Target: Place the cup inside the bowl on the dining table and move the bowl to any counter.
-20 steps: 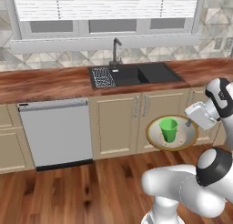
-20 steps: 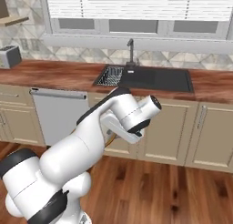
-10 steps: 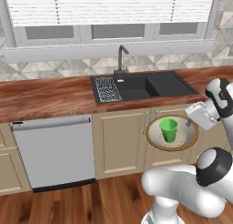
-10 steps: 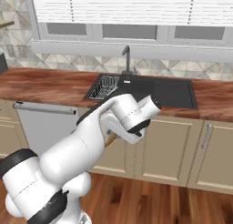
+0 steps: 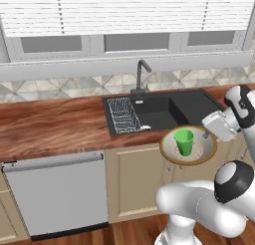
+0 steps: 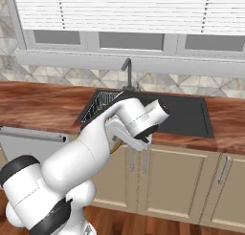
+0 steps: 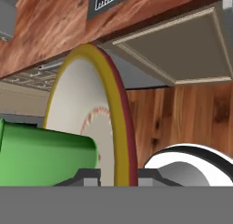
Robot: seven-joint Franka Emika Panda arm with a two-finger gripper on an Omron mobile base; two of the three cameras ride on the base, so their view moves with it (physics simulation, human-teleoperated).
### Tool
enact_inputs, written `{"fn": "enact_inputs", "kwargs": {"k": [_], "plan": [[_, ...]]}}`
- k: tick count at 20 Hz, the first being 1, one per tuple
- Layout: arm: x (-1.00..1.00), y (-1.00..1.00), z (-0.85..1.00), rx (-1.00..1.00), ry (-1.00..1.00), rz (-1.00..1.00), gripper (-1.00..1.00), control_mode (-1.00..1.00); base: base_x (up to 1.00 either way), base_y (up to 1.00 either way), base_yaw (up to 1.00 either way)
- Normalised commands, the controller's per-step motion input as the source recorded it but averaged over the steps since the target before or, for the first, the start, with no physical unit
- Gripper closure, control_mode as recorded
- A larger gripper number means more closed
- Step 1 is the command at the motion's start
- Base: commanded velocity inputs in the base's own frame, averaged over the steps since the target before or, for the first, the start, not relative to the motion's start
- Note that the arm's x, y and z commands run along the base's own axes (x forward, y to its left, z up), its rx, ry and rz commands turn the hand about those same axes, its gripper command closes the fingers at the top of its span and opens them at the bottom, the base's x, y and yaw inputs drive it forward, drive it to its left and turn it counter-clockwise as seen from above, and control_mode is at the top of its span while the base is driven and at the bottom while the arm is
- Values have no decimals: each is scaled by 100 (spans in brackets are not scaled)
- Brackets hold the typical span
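Note:
The bowl point(image 5: 199, 152), cream inside with a tan rim, hangs in the air just before the counter's point(image 5: 55, 127) front edge, below the sink. The green cup point(image 5: 185, 141) stands upright inside it. My gripper point(image 5: 211, 133) is shut on the bowl's right rim. In the hand view the bowl's rim point(image 7: 119, 123) runs edge-on between the fingertips point(image 7: 89, 177), my gripper point(image 7: 119, 178) clamps it, and the cup point(image 7: 45, 158) lies at the left. My arm covers most of the bowl in the right base view; a sliver of its rim point(image 6: 114, 146) shows. The dining table is out of view.
A black sink point(image 5: 162, 111) with a wire rack point(image 5: 123, 115) and a dark faucet point(image 5: 141, 74) sits in the counter under a window. A steel dishwasher point(image 5: 56, 195) stands at the left, beige cabinet doors point(image 6: 182, 184) under the sink. Bare worktop point(image 6: 36, 107) lies left of the sink.
The whole scene has shifted and grown: the base has driven closer to the counter and sink. The bowl with the cup stays in my shut gripper, in the same spot relative to the arm.

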Motion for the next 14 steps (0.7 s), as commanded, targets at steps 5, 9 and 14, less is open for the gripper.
{"fn": "enact_inputs", "kwargs": {"k": [5, 9, 14], "plan": [[0, 0, 0, 0, 0, 0, 100, 100, 55, 12, -1], [0, 0, 0, 0, 0, 0, 100, 100, 42, 34, -5], [0, 0, 0, 0, 0, 0, 100, 100, 40, 51, -6]]}}
